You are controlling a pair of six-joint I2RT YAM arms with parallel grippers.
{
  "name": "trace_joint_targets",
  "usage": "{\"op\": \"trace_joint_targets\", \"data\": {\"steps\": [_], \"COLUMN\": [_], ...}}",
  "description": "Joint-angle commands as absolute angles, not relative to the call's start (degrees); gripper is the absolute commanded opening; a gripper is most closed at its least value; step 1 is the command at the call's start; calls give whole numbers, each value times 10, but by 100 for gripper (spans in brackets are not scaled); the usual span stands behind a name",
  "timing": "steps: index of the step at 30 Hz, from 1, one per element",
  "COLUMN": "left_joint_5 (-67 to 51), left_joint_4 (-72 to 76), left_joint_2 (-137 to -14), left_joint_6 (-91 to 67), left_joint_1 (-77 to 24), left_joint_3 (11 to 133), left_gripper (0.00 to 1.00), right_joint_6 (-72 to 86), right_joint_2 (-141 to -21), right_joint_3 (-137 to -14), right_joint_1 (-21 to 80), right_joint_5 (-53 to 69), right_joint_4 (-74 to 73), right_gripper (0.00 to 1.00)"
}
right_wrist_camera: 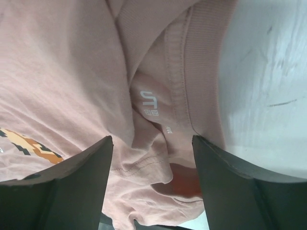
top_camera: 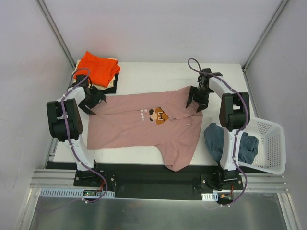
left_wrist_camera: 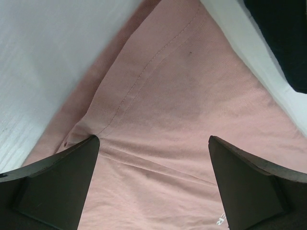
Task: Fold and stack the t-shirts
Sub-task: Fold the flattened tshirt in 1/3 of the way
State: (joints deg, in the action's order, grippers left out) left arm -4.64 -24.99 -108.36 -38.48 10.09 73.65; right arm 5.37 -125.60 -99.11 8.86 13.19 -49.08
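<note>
- Pink t-shirt (top_camera: 139,127): spread print-up across the middle of the surface (top_camera: 144,76), one sleeve (top_camera: 177,155) hanging over the near edge; seen from above, left end effector (top_camera: 91,103) poised at the far hem corner, right end effector (top_camera: 196,101) at the neck end
- Also from above: white mesh basket (top_camera: 271,143) off the right edge, holding a slate blue t-shirt (top_camera: 216,136) that spills over its rim; folded orange t-shirt (top_camera: 98,67) stacked on a cream t-shirt (top_camera: 112,87) at the far left corner
- Left wrist: jaws spread wide and empty, hovering over the stitched hem (left_wrist_camera: 144,72); best to drop straight down and pinch both layers at the corner, not the seam alone
- Right wrist: jaws moderately parted, holding nothing, straddling the ribbed collar (right_wrist_camera: 201,72) and neck label (right_wrist_camera: 149,103); worth gripping collar and back layer together, then lifting level with the other side so the fold lands straight
</note>
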Motion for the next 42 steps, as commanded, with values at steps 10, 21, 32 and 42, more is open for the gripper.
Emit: {"op": "trace_joint_targets", "data": {"steps": [10, 21, 32, 42], "left_joint_5": [-66, 94, 116, 84], "left_joint_4": [-265, -473, -484, -425], "left_joint_2": [-942, -620, -461, -557], "left_joint_6": [-390, -472, -575, -589], "left_joint_1": [99, 101, 134, 145], "left_joint_3": [658, 485, 309, 308], "left_gripper": [99, 99, 87, 60], "right_joint_6": [-67, -23, -13, -22], "right_joint_2": [-1128, -890, -906, -903], "right_joint_3": [-1002, -740, -700, -695], "right_joint_1": [116, 132, 132, 131], "right_joint_5": [147, 175, 207, 153], "right_joint_4": [-490, -285, -258, -271], "right_gripper": [90, 97, 97, 97]}}
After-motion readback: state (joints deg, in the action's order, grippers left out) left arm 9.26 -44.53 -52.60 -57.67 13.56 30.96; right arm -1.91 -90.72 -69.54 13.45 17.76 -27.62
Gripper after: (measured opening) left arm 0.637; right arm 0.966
